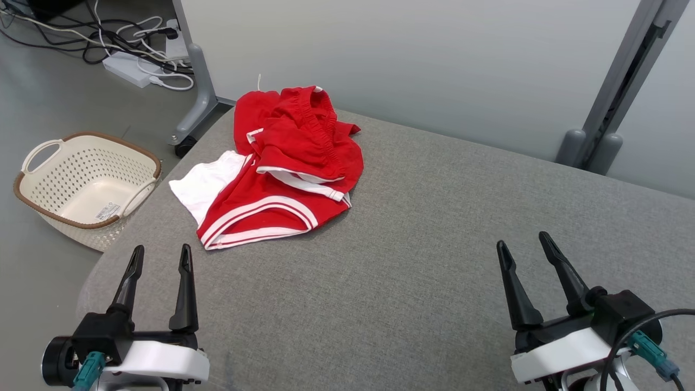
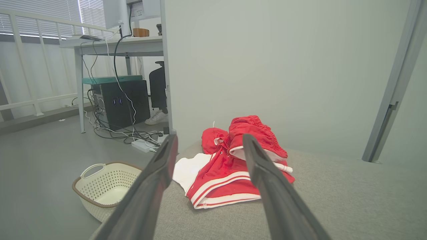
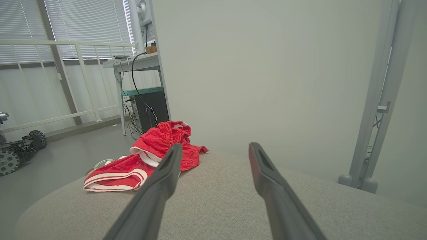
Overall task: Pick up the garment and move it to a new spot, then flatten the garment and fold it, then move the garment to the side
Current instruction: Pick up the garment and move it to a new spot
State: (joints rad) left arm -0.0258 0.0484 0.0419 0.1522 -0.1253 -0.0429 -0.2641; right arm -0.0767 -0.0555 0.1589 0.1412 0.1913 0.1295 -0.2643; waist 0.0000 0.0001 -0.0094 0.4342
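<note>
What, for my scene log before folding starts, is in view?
Crumpled red fabric shorts with white trim: one, red and white, table's far left.
Grey fabric-covered table: one, grey, before the robot.
Cream perforated plastic basket with brown rim: one, cream, floor left of table.
White plastic power strip: one, white, floor beyond basket.
Black computer tower: one, black, under a desk.
Left gripper: one, dark, open, near left.
Right gripper: one, dark, open, near right.

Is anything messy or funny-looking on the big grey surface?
Yes. The red garment lies bunched in a rumpled heap near the far left edge of the grey surface. Its waistband is flopped over on top, and a white part sticks out at one side. Nothing looks torn or spilled.
</note>
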